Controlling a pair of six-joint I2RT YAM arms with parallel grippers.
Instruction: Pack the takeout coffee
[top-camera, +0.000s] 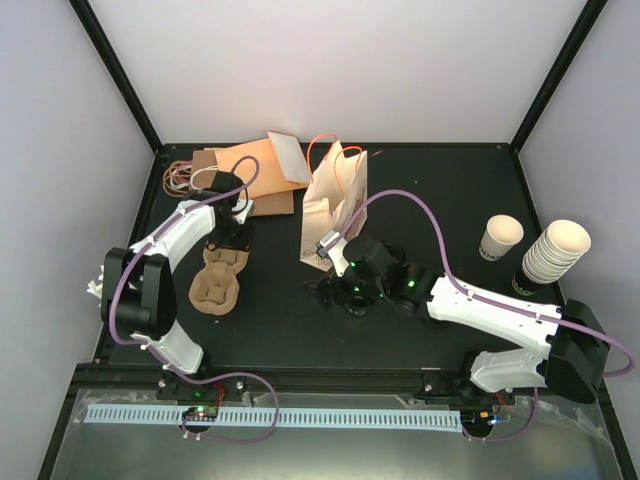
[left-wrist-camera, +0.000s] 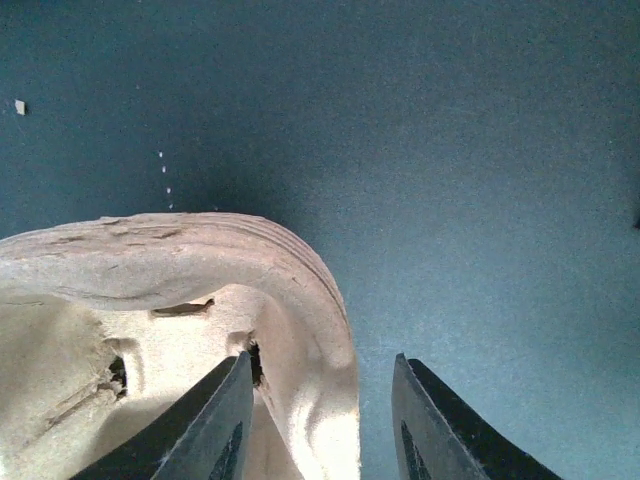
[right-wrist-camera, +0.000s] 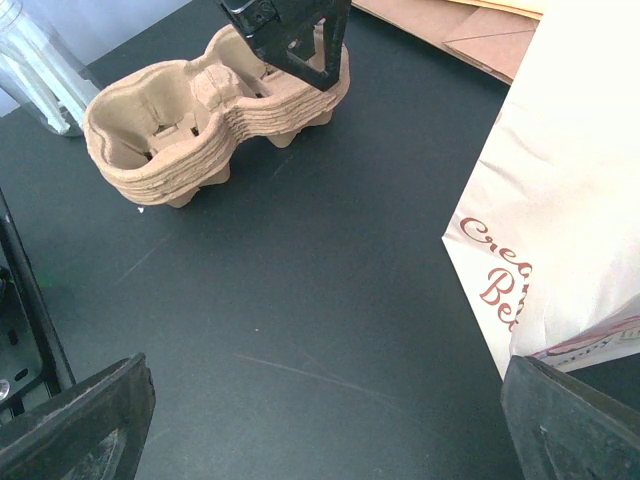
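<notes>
Top view: the cup (top-camera: 500, 238) stands upright on the table (top-camera: 290, 320) at 3 o'clock, just beside the cup stack (top-camera: 555, 252). The bag (top-camera: 335, 195) stands toward 12 from centre. The carriers (top-camera: 218, 285) lie at 9, with the left gripper (top-camera: 229, 245) over their 12 o'clock end.

Left wrist: the jaws are part-way apart, astride the carriers' wall. One finger (left-wrist-camera: 215, 425) is in a pocket, the other outside, clear of the wall.

Right wrist: the right gripper (right-wrist-camera: 320, 400) is spread wide and holds nothing. The carriers are at 11, the bag at 3.
</notes>
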